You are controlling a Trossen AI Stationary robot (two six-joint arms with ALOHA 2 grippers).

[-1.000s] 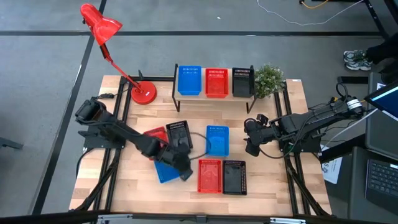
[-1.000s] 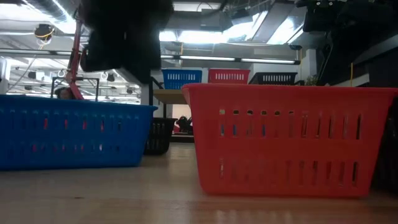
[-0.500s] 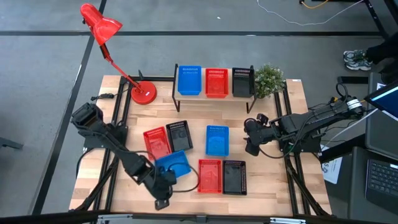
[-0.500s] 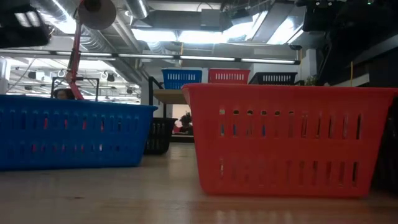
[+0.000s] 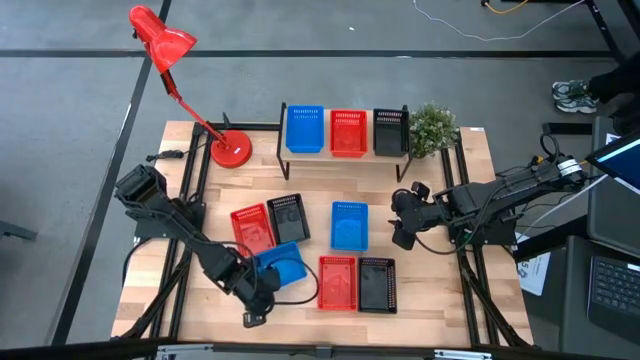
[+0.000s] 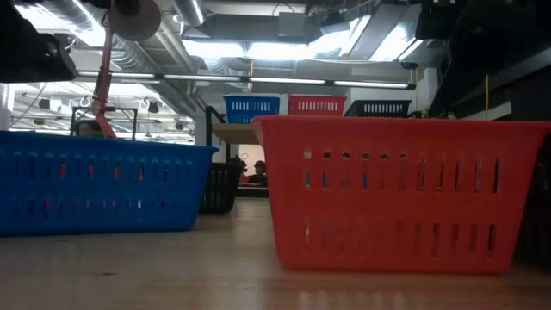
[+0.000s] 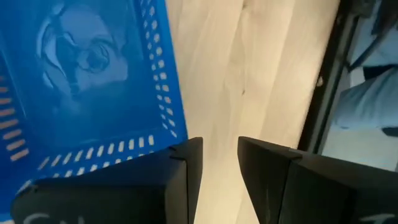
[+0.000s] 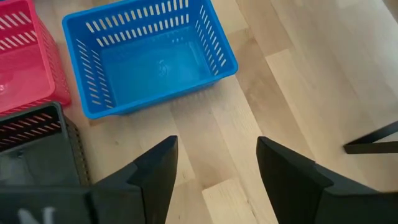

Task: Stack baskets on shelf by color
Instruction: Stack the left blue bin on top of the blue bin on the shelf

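Observation:
A blue basket [image 5: 279,264] [image 7: 81,74] rests flat on the table near its front. My left gripper [image 5: 252,314] [image 7: 221,168] hangs slightly open just past this basket's near left corner, with bare wood showing between its fingers. My right gripper [image 5: 403,236] [image 8: 217,162] hovers half open over bare table to the right of a second blue basket [image 5: 349,225] [image 8: 149,62]. The shelf [image 5: 345,152] at the back carries a blue [image 5: 304,130], a red [image 5: 348,132] and a black basket [image 5: 389,130] side by side. My left gripper has one finger [image 7: 186,171] right beside the near blue basket's corner rim [image 7: 166,144], coming from above at a slant. Whether the finger's outer side touches the rim, I cannot tell. Nothing is between the fingers.
Loose on the table are a red basket [image 5: 250,226], a black one [image 5: 288,215], and near the front another red one [image 5: 337,282] and black one [image 5: 377,285]. A red lamp [image 5: 230,150] stands at the back left, and a potted plant [image 5: 432,126] stands right of the shelf.
My left gripper has swung from above the near blue basket toward the table's near edge and left, rolling as it went. It now hangs off the basket's corner. The baskets have stayed where they were.

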